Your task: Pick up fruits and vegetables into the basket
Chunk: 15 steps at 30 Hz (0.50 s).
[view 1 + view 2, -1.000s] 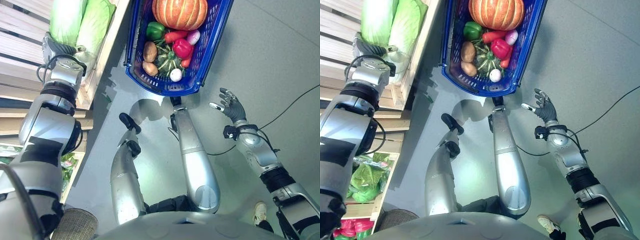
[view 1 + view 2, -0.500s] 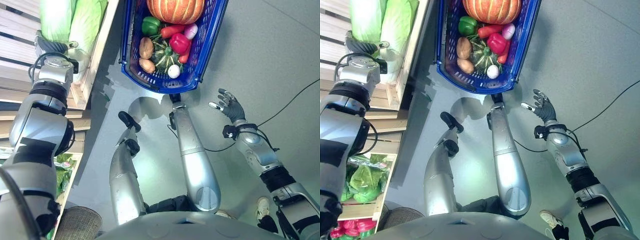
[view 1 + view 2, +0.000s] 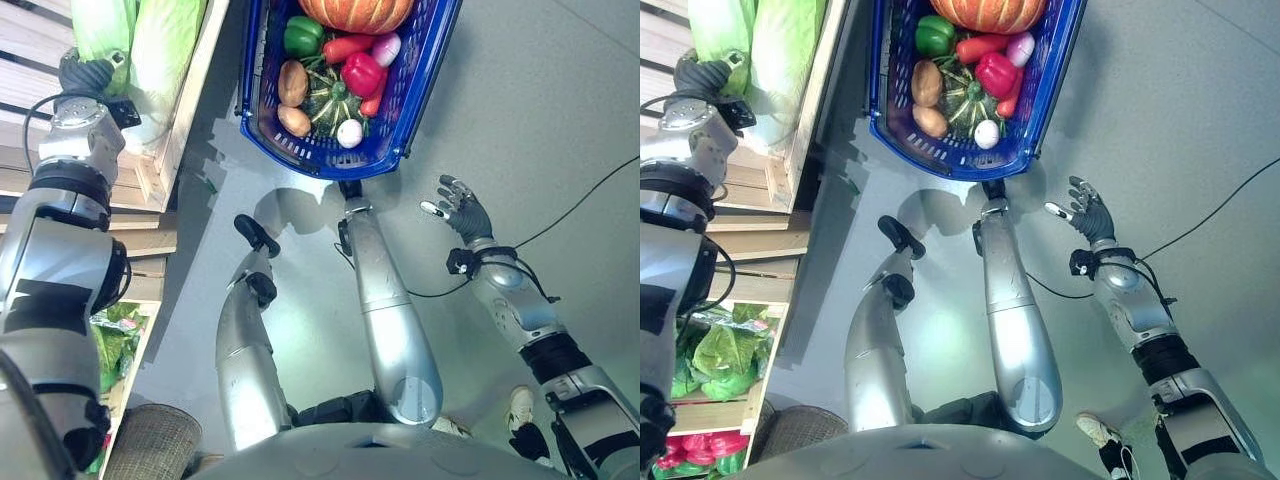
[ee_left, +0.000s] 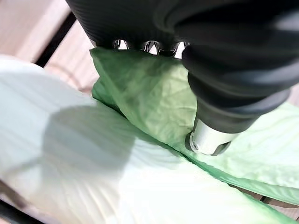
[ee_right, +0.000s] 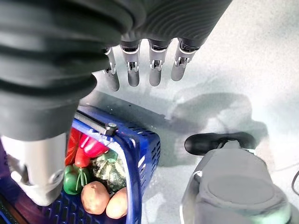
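A blue basket (image 3: 415, 90) stands on the grey floor ahead. It holds an orange pumpkin (image 3: 355, 12), a green pepper (image 3: 303, 36), a red pepper (image 3: 360, 72), two potatoes (image 3: 292, 84), a dark green squash (image 3: 330, 100) and a small white bulb (image 3: 349, 133). Two pale green cabbages (image 3: 165, 50) lie in a wooden crate (image 3: 185, 110) at the left. My left hand (image 3: 85, 75) is closing around the left one, its thumb (image 4: 205, 140) against a leaf (image 4: 149, 98). My right hand (image 3: 462, 212) hangs open over the floor to the right of the basket (image 5: 145, 144), holding nothing.
Lower wooden shelves at the left carry bagged leafy greens (image 3: 715, 355) and red produce (image 3: 710, 450). A wicker basket (image 3: 150, 445) stands at the lower left. A person's shoe (image 3: 522, 405) shows at the lower right.
The whole picture has drifted a little, so the camera moved. My left hand is now closing around the left cabbage and my right hand holds the same open pose.
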Tool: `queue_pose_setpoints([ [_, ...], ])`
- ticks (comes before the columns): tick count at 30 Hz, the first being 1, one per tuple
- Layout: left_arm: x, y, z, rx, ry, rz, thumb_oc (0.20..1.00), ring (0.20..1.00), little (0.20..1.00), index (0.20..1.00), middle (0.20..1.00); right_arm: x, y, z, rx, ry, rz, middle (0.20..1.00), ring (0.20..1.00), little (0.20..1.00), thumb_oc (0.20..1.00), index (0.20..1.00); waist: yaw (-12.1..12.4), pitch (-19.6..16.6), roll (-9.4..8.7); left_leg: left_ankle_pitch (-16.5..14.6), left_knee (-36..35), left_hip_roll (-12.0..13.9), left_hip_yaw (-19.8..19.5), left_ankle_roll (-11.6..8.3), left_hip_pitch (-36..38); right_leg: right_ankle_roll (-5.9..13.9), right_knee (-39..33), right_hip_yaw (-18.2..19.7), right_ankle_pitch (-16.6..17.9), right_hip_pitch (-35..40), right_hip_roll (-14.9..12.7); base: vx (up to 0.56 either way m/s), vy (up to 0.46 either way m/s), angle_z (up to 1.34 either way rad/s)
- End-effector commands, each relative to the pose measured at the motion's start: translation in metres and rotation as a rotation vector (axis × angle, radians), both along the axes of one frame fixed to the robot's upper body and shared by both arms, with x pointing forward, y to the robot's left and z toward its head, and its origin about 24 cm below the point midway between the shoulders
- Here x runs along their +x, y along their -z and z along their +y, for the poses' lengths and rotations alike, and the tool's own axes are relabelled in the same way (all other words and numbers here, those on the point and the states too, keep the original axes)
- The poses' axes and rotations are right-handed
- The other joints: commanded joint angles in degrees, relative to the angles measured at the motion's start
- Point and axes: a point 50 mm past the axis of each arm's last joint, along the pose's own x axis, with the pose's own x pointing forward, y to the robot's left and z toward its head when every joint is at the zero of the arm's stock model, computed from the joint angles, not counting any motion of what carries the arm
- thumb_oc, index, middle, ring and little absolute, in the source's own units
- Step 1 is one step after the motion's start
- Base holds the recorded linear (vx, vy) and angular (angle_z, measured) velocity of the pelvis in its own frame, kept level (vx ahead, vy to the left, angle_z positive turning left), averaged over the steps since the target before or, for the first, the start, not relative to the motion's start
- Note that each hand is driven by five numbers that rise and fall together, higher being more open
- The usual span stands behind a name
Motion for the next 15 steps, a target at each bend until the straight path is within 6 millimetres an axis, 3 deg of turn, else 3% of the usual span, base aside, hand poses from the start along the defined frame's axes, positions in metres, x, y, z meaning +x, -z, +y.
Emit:
queue_pose_setpoints([
  [1, 0.021, 0.015, -0.07, -0.115, 0.331, -0.019, 0.2, 0.2, 0.2, 0.2, 0.2, -0.007, 0.001, -0.001, 0.017, -0.007, -0.017, 1.0, 1.0, 1.0, 1.0, 1.0, -3.1, -1.4, -1.89, -7.3, 8.8, 0.4, 1.0, 0.4, -1.2, 2.8, -3.2, -0.4, 0.7, 1.9, 1.3, 0.0, 0.0, 0.0],
  [15, 0.012, 0.044, -0.059, -0.118, 0.343, 0.028, 0.2, 0.2, 0.2, 0.2, 0.2, -0.017, -0.013, -0.006, -0.021, -0.032, -0.116, 1.0, 1.0, 1.0, 1.0, 1.0, -2.4, -1.4, -1.76, -6.9, 6.8, -0.3, 1.2, 0.62, 4.1, 2.58, -4.2, -1.3, 0.2, 7.2, 0.5, 0.0, 0.006, 0.01],
])
